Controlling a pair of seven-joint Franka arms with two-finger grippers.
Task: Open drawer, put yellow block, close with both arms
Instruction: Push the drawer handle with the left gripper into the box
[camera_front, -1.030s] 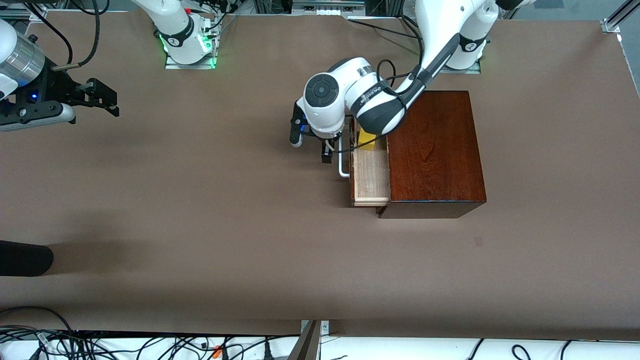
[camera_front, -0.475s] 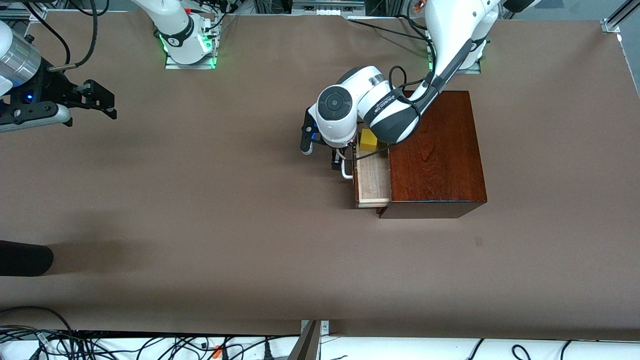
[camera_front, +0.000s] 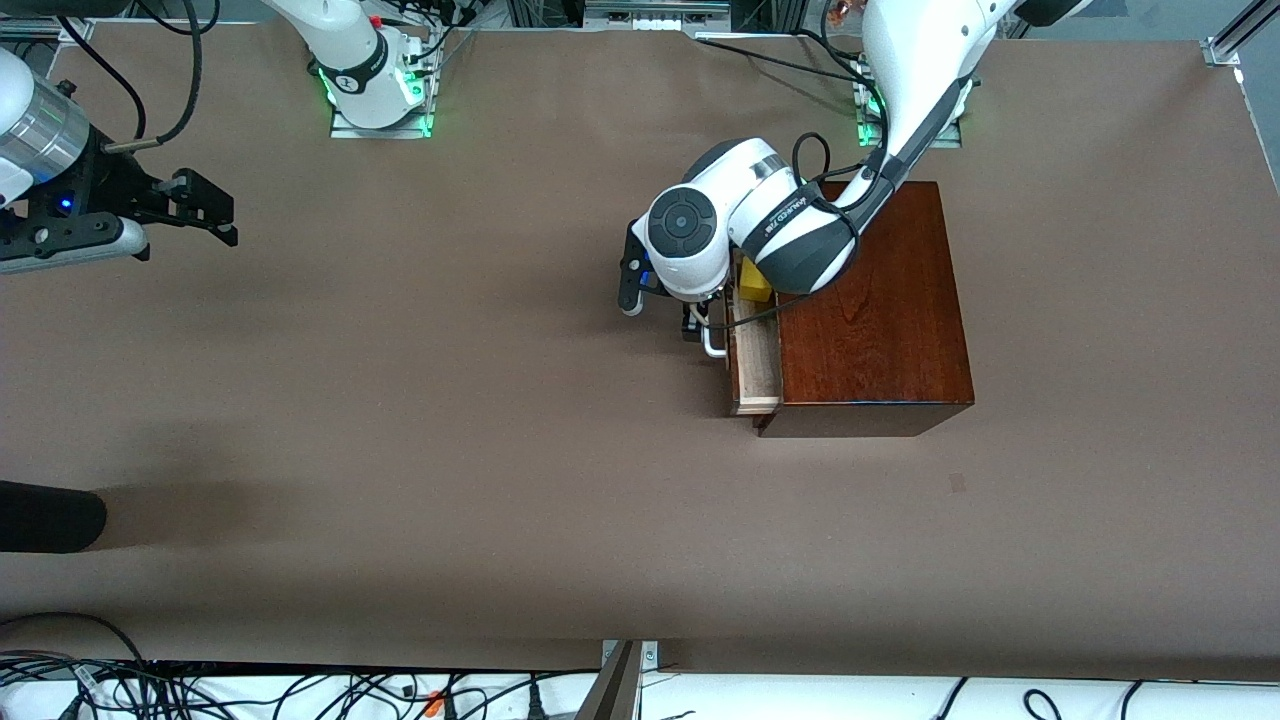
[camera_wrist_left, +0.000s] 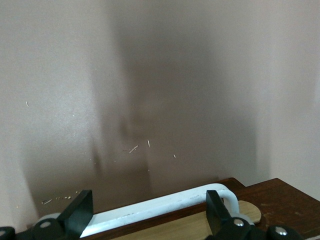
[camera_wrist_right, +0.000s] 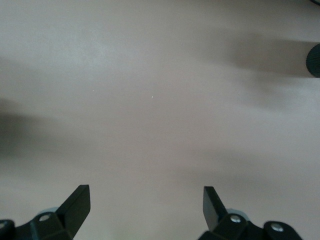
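Left wrist view shows my left gripper (camera_wrist_left: 145, 212) spread wide at the drawer's (camera_front: 757, 350) white handle (camera_wrist_left: 155, 207). That drawer stands partly out of the mahogany box (camera_front: 870, 300), the yellow block (camera_front: 754, 286) inside. My right gripper (camera_wrist_right: 146, 206), fingers apart, waits over bare table (camera_front: 400, 400).

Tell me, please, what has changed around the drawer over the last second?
The left claw, open at the white handle, has pushed the drawer part of the way into the mahogany box, toward the left arm's end of the table. The yellow block rode along inside. The box stayed put, and the right claw waits open over bare table.
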